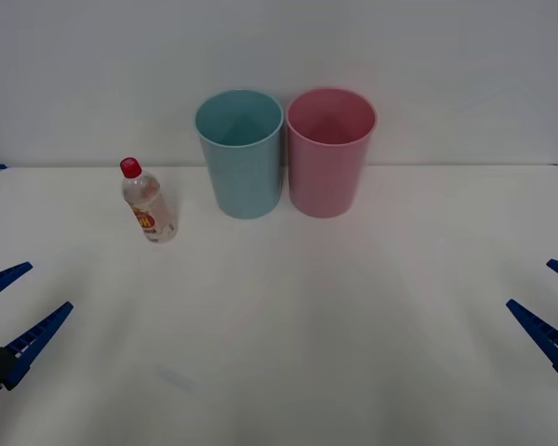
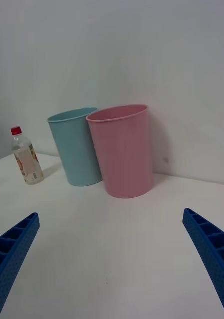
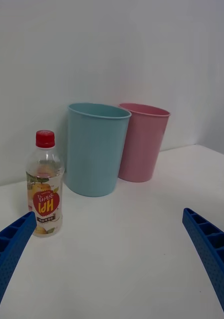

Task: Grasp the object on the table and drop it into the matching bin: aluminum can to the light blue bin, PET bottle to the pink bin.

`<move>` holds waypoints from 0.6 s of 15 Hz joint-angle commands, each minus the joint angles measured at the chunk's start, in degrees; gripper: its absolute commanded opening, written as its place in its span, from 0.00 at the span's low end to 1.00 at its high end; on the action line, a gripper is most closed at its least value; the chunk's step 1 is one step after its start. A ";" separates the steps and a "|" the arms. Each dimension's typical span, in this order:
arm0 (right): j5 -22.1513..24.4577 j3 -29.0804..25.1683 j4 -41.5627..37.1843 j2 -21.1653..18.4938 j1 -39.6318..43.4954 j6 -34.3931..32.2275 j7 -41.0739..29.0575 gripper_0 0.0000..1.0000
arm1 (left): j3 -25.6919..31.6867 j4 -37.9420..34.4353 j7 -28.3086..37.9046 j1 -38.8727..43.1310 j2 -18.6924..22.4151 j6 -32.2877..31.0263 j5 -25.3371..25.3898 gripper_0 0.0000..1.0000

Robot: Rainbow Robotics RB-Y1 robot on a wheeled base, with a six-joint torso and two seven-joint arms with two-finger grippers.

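A small clear PET bottle (image 1: 147,203) with a red cap and red-and-yellow label stands upright on the white table (image 1: 279,353), left of the bins. It also appears in both wrist views (image 3: 44,185) (image 2: 26,156). The light blue bin (image 1: 241,153) and the pink bin (image 1: 329,151) stand side by side at the table's back, the pink one on the right. My left gripper (image 1: 9,311) hangs open at the near left edge, well short of the bottle. My right gripper (image 1: 551,307) is open at the near right edge. Nothing is between either pair of fingers.
A plain white wall rises right behind the bins. Wide bare tabletop lies between the grippers and the bins. The two bins nearly touch each other (image 3: 94,149) (image 3: 142,142).
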 commanded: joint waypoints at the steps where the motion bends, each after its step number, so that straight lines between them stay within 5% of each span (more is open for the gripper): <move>1: 0.00 0.00 0.00 0.00 0.00 0.00 0.00 1.00 | 0.00 0.00 0.00 0.00 0.00 0.00 0.00 1.00; 9: 0.00 0.00 0.00 0.00 0.00 0.00 0.00 1.00 | -1.17 2.89 -0.62 0.21 -0.85 1.62 1.12 1.00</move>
